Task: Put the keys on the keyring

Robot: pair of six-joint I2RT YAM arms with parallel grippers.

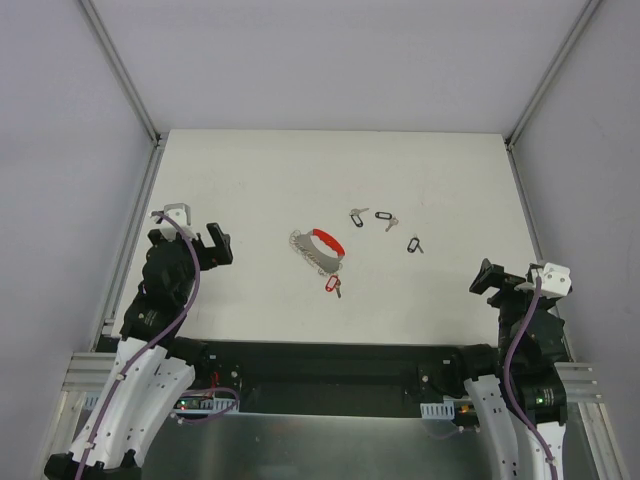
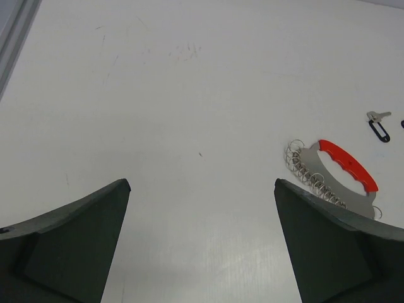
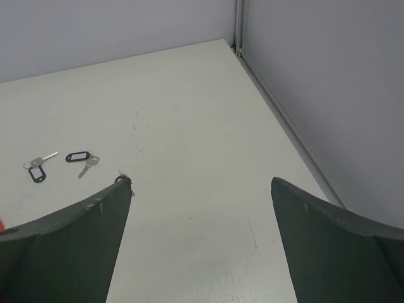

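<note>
Dark jaws of the left gripper (image 2: 202, 184) frame the bottom of its wrist view, spread wide, nothing between them; right gripper (image 3: 202, 182) likewise, jaws fully parted and empty; both arms sit toward the near corners of the white desk (image 1: 250, 180).

D-shaped keyring with a glossy red arc and a grey beaded metal side (image 1: 327, 241) lies flat mid-desk, ahead and to the right of the left jaws; long axis runs far-left to near-right in the top view; beaded side faces the left arm, red arc away from it; in the left wrist view the keyring (image 2: 347, 165) is cut off by the right-hand jaw.

Small silver key with a red oval tag (image 1: 333, 286) lies just on the near side of the keyring; touching or not, cannot tell. Three small silver keys with black-rimmed tags (image 1: 385, 217) lie scattered beyond and to the right, toward the right arm; none on the ring.

Judgement: left arm is nearer the keyring, right arm nearer the black-tagged keys; the red-tagged key sits roughly between the two arms.
</note>
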